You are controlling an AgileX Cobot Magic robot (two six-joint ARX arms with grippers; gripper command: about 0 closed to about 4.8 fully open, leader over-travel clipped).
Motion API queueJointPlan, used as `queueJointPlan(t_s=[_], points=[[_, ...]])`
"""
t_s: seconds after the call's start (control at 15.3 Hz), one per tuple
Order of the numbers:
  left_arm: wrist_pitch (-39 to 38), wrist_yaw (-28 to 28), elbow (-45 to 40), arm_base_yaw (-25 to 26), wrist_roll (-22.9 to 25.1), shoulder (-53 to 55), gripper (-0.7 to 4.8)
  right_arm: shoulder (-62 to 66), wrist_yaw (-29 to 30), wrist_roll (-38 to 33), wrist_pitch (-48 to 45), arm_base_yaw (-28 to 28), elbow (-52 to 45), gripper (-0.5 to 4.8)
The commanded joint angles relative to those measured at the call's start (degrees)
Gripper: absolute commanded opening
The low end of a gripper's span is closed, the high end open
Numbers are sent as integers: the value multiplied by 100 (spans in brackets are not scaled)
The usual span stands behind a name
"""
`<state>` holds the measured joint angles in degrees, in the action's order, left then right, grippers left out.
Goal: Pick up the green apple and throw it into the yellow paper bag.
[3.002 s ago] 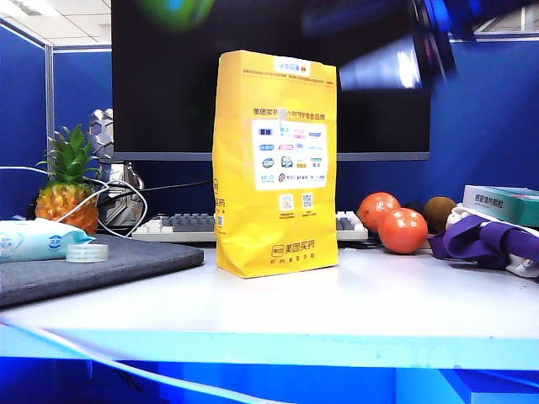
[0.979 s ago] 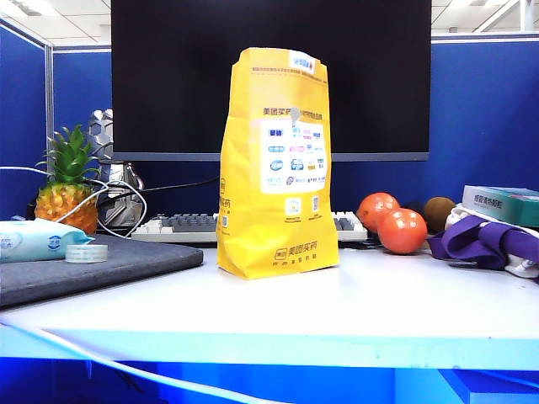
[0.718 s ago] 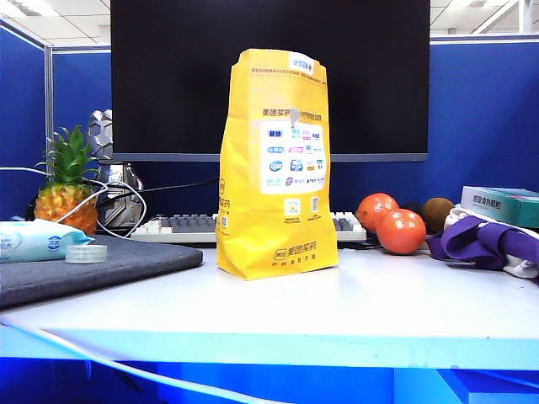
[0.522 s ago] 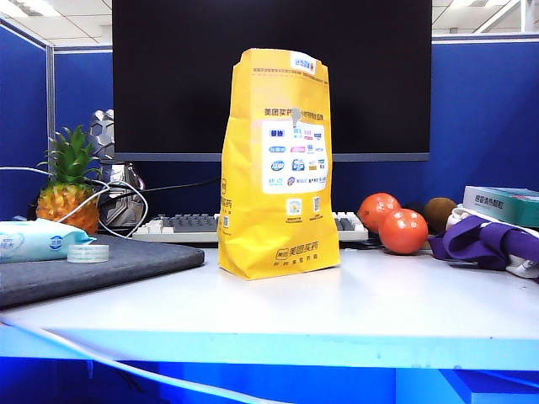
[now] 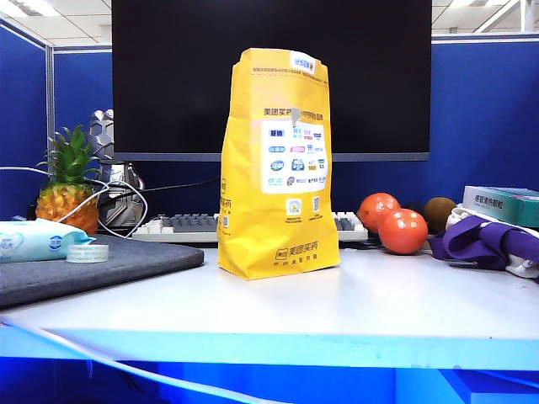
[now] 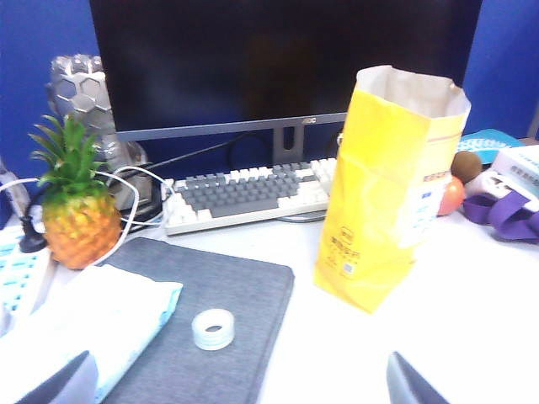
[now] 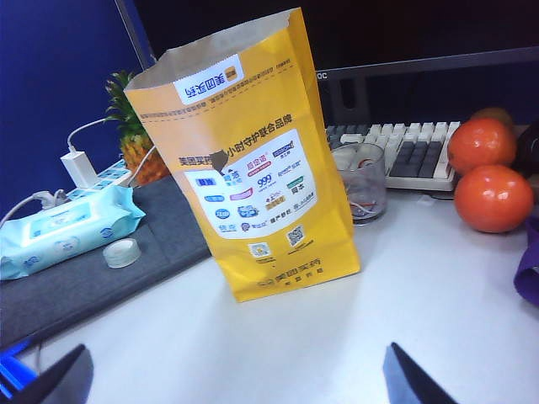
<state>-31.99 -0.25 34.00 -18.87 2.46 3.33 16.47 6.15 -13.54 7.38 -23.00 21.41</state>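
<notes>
Green apple: showing in no view now, on the desk or in either gripper; judging by that, it is sitting inside the bag, though the bag's interior is hidden.
Yellow paper bag (image 5: 277, 164): standing upright on the white desk (image 5: 354, 307), mouth open, in front of the keyboard (image 6: 244, 192); it is sitting just as it was a second ago, steady.
Left gripper (image 6: 236, 383): hanging back above the near desk edge, jaws spread wide, holding nothing; only its fingertips are showing.
Right gripper (image 7: 236, 374): likewise pulled back, fingertips wide apart and empty.
Change: three seconds ago blurred arms and a green blur were crowding the space above the bag; they are gone from the exterior view.
Meaning: the throw is looking done, arms retreating.
Surroundings: two tomatoes (image 5: 392, 223) lying right of the bag, pineapple (image 5: 67, 181), tape roll (image 6: 212, 328) and wet wipes (image 7: 72, 227) on the left.
</notes>
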Motion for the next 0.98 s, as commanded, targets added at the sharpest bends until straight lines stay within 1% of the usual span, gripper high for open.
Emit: queueJointPlan(t_s=[0.07, 0.13, 0.26, 0.39, 0.52, 0.59, 0.65, 0.72, 0.85, 0.98], points=[[79, 46, 9, 11, -55, 2, 479, -9, -7, -24, -114, 0, 11, 479], [79, 44, 9, 11, -55, 2, 479, -9, -4, -22, -114, -2, 11, 479], [170, 94, -144, 2, -55, -46, 479, -348, 20, -20, -177, -7, -295, 479], [439, 70, -551, 4, -57, -203, 479, -669, 13, -17, -181, 2, -767, 479], [1180, 9, -1237, 15, -55, -306, 479, -1217, 9, -17, -116, 11, -1351, 479], [1663, 162, -1554, 15, -57, -306, 479, -1499, 13, -17, 48, 15, -1552, 479], [2063, 157, -1751, 15, -57, -306, 479, -1657, 13, -17, 85, 26, -1663, 479], [2811, 160, -2070, 15, -57, -306, 479, -1639, 13, -17, 76, 37, -1775, 479], [3799, 157, -2450, 15, -57, -306, 479, -1639, 9, -17, 83, 33, -1906, 479], [4247, 157, -2693, 15, -57, -306, 479, -1639, 9, -17, 94, 31, -2017, 479]])
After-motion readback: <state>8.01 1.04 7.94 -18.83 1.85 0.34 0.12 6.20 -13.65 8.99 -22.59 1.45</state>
